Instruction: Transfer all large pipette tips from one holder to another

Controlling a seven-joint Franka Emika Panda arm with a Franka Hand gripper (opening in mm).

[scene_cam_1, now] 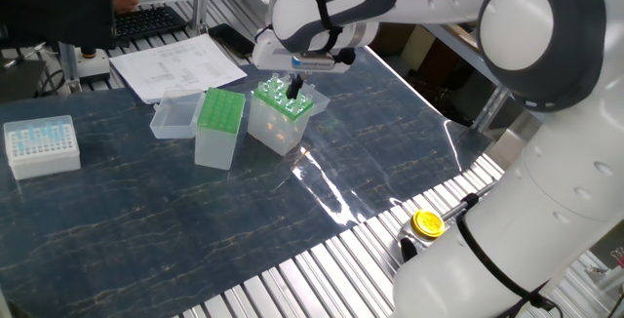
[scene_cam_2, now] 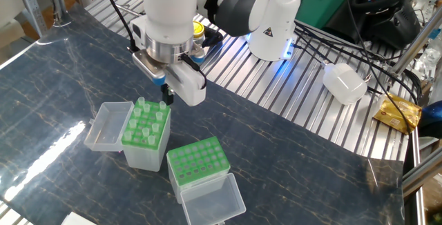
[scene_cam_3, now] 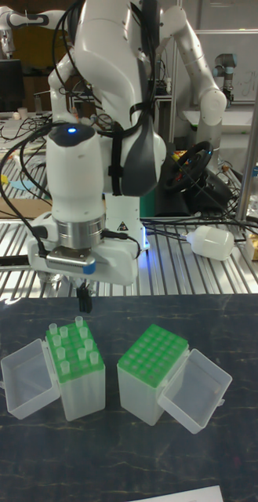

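Several large pipette tips [scene_cam_2: 148, 118] [scene_cam_3: 70, 341] [scene_cam_1: 285, 94] stand upright in one holder [scene_cam_2: 146, 149] [scene_cam_3: 81, 392] [scene_cam_1: 276, 128], a translucent box with a green top. My gripper [scene_cam_2: 166, 99] [scene_cam_3: 83, 300] [scene_cam_1: 295, 88] hangs just above that holder's back corner nearest the robot base. It points straight down over a corner tip. Its dark fingers look pressed together with nothing seen between them. Another holder [scene_cam_2: 197, 161] [scene_cam_3: 148, 369] [scene_cam_1: 219, 128] stands right beside it, and its green grid top shows only bare holes.
Each holder has a clear hinged lid lying open beside it [scene_cam_2: 107, 125] [scene_cam_2: 213, 199] [scene_cam_1: 175, 118]. A white box of pale-blue tips [scene_cam_1: 41, 145] sits at the table's far left, with papers [scene_cam_1: 175, 64] behind. A yellow disc [scene_cam_1: 427, 223] and a white bottle [scene_cam_2: 344, 81] lie on the metal rails.
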